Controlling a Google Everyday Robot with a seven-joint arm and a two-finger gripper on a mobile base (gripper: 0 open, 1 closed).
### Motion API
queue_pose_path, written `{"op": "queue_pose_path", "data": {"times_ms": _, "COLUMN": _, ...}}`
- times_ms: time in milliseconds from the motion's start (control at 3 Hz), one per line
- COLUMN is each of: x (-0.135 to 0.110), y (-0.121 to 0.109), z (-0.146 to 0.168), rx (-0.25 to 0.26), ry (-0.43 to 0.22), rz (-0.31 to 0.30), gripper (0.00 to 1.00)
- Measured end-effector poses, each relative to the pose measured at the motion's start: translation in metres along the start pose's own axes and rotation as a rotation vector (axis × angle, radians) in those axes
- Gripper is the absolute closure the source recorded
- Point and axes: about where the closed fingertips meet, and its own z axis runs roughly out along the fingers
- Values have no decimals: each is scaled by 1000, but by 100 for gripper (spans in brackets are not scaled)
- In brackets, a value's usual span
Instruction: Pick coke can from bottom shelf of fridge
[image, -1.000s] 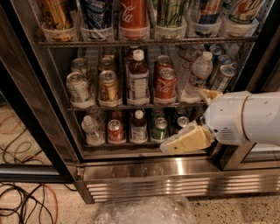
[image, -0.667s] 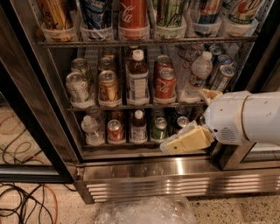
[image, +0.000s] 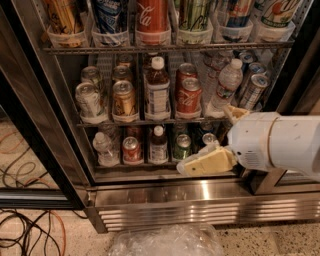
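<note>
**Q:** Which item is the coke can?

**A:** The small red can with a silver top, standing upright at lower centre-left of the frame. Its lettering is too small to read. It sits in the second lane from the left on the bottom shelf of the fridge. A clear plastic bottle is on its left and a brown bottle with a white cap on its right.

**Q:** What stands further right on that rack?

**A:** A green can with a silver top, one lane beyond the brown bottle.

**Q:** Where is the end effector?

**A:** At right of centre, in front of the right part of the bottom shelf, on a white cylindrical wrist entering from the right edge. One cream finger points left, its tip just beside the green can. The other shows only as a tip above the wrist. The two stand wide apart with nothing held. The brown bottle and the green can lie between the end effector and the coke can.
</note>
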Motion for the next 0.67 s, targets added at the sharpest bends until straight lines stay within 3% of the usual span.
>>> {"op": "queue_pose_path", "data": {"times_ms": 667, "x": 15, "y": -2, "z": 40, "rx": 137, "ry": -108, "rz": -17, "gripper": 0}}
